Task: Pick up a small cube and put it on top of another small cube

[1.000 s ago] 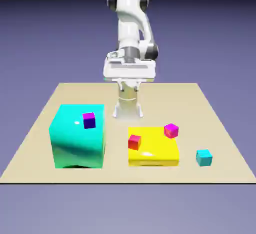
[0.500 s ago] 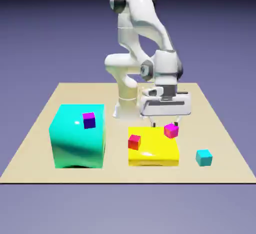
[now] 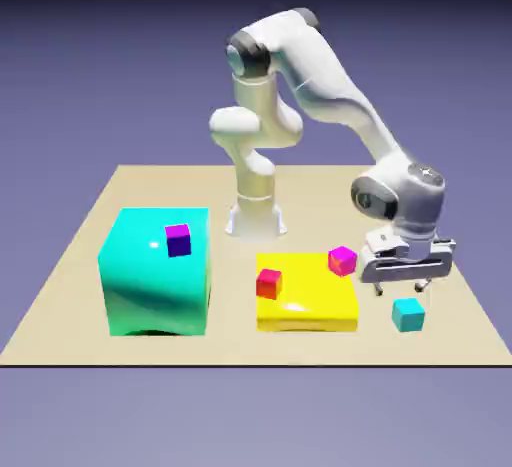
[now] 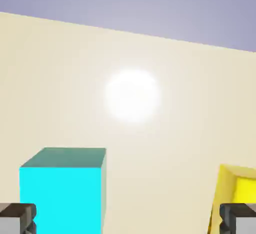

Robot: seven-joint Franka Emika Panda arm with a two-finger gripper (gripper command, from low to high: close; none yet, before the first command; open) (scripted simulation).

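The small teal cube (image 3: 407,313) rests on the table near the exterior view's right. My gripper (image 3: 403,288) hangs open just above and behind it, nothing between the fingers. In the hand view the teal cube (image 4: 62,190) shows low and left, beside the left fingertip (image 4: 17,218), off the middle of the open gripper (image 4: 128,220). The magenta-pink cube (image 3: 342,260) sits on the far right corner of the yellow slab (image 3: 310,305), to the left of the gripper. An edge of the yellow slab (image 4: 239,185) shows by the right fingertip (image 4: 237,218).
A small red cube (image 3: 269,282) sits on the slab's left side. A huge teal cube (image 3: 157,275) stands at the exterior view's left with a small purple cube (image 3: 178,240) on top. The robot's base (image 3: 255,217) stands near the middle of the table.
The arm has swung from behind the yellow slab to the exterior view's right and dropped down over the small teal cube. The fingers stay spread.
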